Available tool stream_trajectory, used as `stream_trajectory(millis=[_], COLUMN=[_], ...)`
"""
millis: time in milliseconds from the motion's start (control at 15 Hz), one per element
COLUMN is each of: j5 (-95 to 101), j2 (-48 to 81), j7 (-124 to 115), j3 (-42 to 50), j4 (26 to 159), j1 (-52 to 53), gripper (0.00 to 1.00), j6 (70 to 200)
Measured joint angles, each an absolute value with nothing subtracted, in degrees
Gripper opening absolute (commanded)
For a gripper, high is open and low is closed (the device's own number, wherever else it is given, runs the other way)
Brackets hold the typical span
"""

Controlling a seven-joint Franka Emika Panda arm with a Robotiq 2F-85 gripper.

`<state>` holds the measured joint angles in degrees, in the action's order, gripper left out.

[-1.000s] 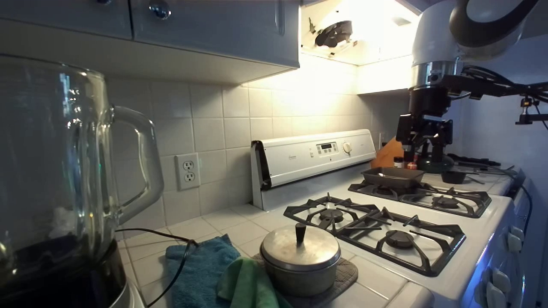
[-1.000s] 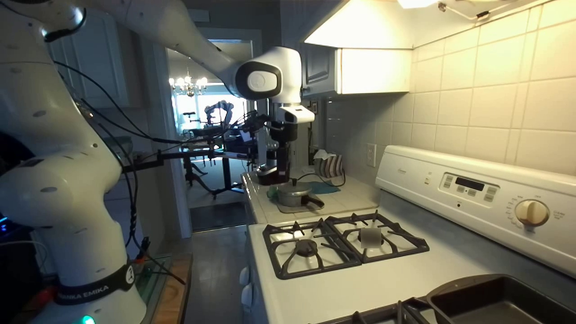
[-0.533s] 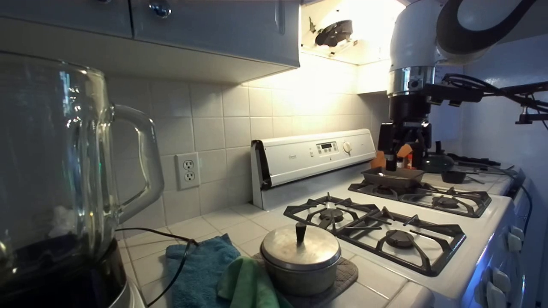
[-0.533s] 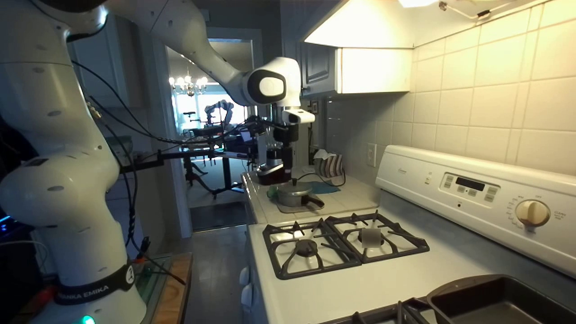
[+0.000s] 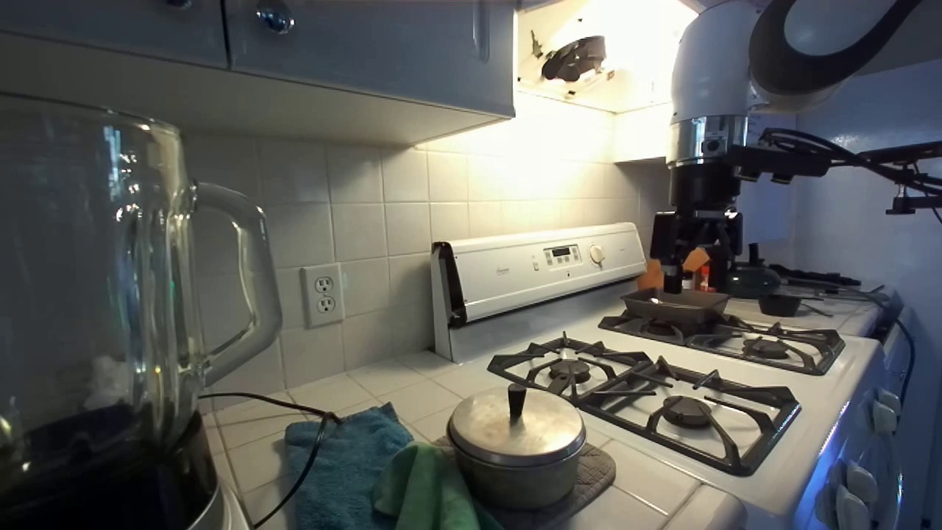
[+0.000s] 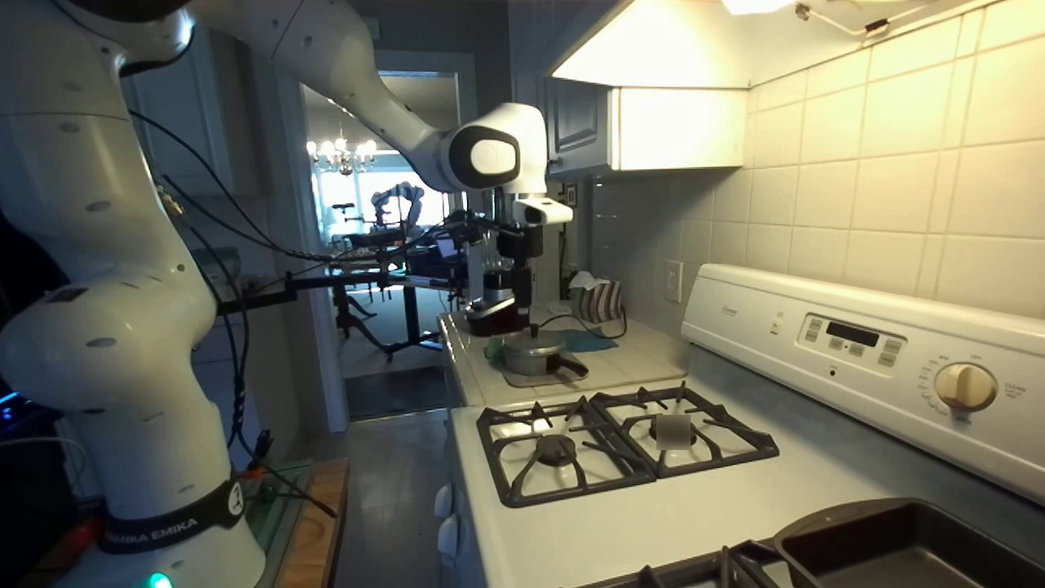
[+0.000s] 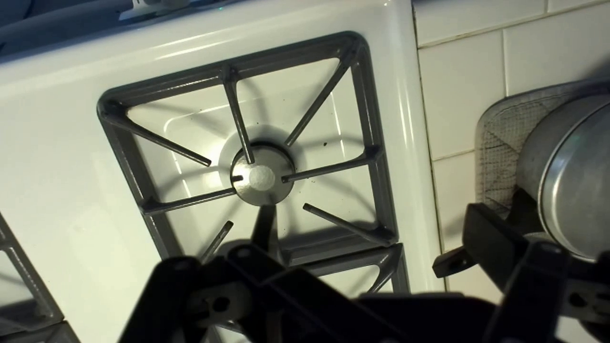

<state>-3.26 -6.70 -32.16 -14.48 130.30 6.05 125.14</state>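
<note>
Gripper (image 5: 695, 280) is hanging over stove (image 6: 694, 506), fingers (image 5: 672, 278) spread wide, holding nothing; pot (image 5: 515, 478) is sitting on mat (image 5: 597, 470), presumably sparing table (image 5: 647, 478) heat

In both exterior views, the pale tiled wall (image 6: 865, 188) glows yellow near the hood lamp (image 6: 763, 6) and dims farther off. Grey cupboards (image 5: 368, 59) hang above the tiled bench (image 5: 408, 386), a wall socket (image 5: 322, 294) between. In an exterior view, a pale door frame (image 6: 424, 61) left of centre opens onto a lit chandelier (image 6: 343, 155) and a bright window (image 6: 359, 186). Dim grey floor (image 6: 392, 482) meets a dark mat (image 6: 396, 392) there.
</note>
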Motion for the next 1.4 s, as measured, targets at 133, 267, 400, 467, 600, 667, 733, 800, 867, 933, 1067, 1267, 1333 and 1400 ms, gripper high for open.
stream_trajectory(millis=[133, 267, 400, 467, 600, 667, 733, 800, 867, 933, 1067, 1267, 1333, 1400], j5=[-1.0, 1.8, 4.7, 5.6, 6.1, 6.1, 6.1, 6.1, 6.1, 6.3, 7.4, 8.2, 8.2, 8.2], j2=[-6.7, -6.0, -4.2, -2.8, 0.4, 2.1, 3.7, 5.2, 6.7, 8.2, 11.5, 16.7, 18.3, 19.9], j7=[-36.5, -41.1, -44.7, -45.8, -47.1, -47.4, -47.5, -47.5, -47.5, -47.5, -47.2, -45.6, -45.0, -44.5], j3=[-14.4, -14.9, -16.0, -16.7, -17.8, -18.1, -18.2, -18.3, -18.2, -18.2, -17.9, -17.4, -17.2, -17.1], j4=[130.2, 129.5, 127.9, 126.8, 124.2, 122.8, 121.5, 120.1, 118.6, 117.0, 113.6, 108.2, 106.3, 104.6], j1=[6.0, 6.3, 7.7, 8.6, 11.1, 12.4, 13.7, 14.8, 15.8, 16.7, 18.3, 20.6, 21.4, 22.2], gripper=[1.00, 1.00, 1.00, 1.00, 1.00, 1.00, 1.00, 1.00, 1.00, 1.00, 1.00, 1.00, 1.00, 1.00], j6=[125.2, 125.7, 125.9, 125.9, 125.9, 125.9, 125.9, 125.9, 125.9, 125.9, 125.9, 125.3, 124.7, 124.0])
